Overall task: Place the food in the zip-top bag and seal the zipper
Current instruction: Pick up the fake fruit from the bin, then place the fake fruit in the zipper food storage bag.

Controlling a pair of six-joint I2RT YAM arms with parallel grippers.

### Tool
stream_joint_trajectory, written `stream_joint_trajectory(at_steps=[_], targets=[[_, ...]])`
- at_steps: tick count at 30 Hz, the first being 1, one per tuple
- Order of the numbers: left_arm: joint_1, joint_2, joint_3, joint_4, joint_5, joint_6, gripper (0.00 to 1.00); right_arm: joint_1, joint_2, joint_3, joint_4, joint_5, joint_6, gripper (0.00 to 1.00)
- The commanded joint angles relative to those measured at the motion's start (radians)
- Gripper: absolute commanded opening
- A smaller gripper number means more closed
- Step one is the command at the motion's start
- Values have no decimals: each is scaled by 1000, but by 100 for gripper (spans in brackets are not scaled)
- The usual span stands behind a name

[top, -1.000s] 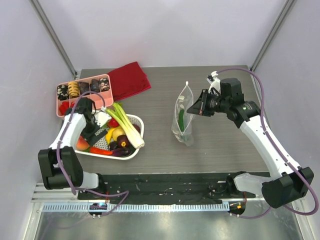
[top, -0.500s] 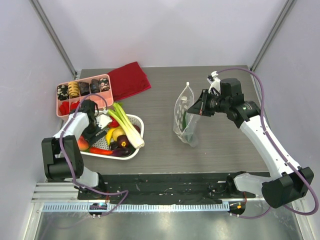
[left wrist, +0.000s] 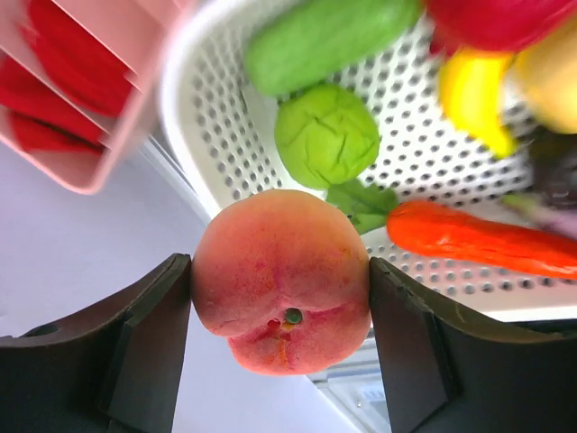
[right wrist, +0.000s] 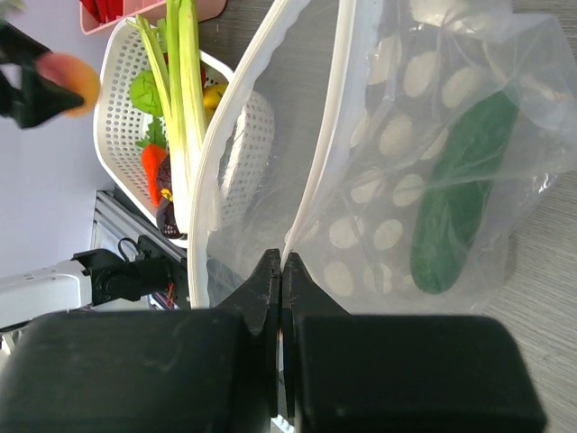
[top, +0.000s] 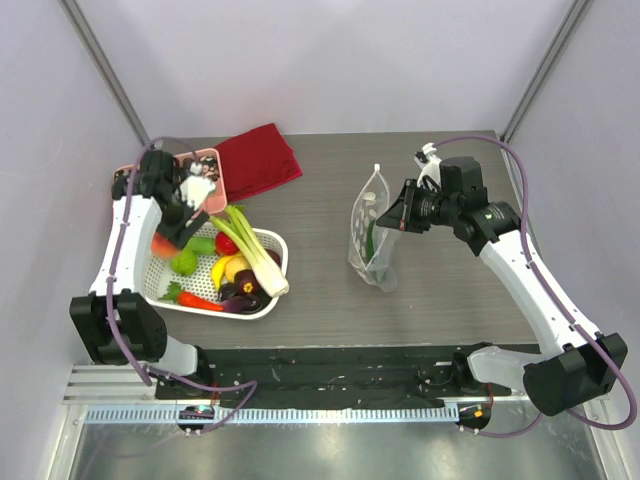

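My left gripper point(top: 170, 234) is shut on a peach point(left wrist: 281, 280) and holds it above the left end of the white basket point(top: 276, 288); the peach also shows in the top view point(top: 163, 244). The basket holds a leek point(top: 256, 252), banana point(top: 226, 268), tomato point(top: 227, 245), eggplant point(top: 246, 296) and a green cucumber point(left wrist: 325, 41). My right gripper point(top: 396, 218) is shut on the mouth edge of the dotted zip-top bag point(top: 366, 215), holding it upright with the mouth open toward the basket point(right wrist: 122, 108). A dark green cucumber point(right wrist: 460, 194) lies inside the bag.
A pink compartment tray point(top: 212, 172) stands behind the basket at back left, partly hidden by my left arm. A red cloth point(top: 258, 160) lies beside it. A green leafy ball point(left wrist: 326, 135) and an orange-red vegetable point(left wrist: 487, 244) lie on the basket floor.
My left gripper has risen out of the basket with the peach, and the left arm swung up and back over the pink tray. The right gripper and bag barely moved.
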Motion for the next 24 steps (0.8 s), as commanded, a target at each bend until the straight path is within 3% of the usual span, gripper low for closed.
stream_joint_trajectory(at_steps=[1,4,5,8,11,16,20,24], targets=[[-74,-21,258,-181,198,-132,45,0,0,25,22,1,-14,1],[-186,14,467,-219,358,-250,45,2,2,23,27,-5,-14,1],[-270,26,516,-215,390,-281,45,0,2,20,30,-14,-15,1],[-433,49,653,-114,487,-427,45,0,0,14,34,-25,-14,1],[-565,54,638,88,594,-571,45,2,-9,4,34,-18,-18,1],[-731,100,584,394,621,-716,45,-1,-18,-15,14,8,-34,1],[-809,173,592,518,611,-834,46,-1,-21,-16,5,18,-43,1],[-869,256,610,517,575,-848,47,-4,-20,-16,-2,36,-57,1]])
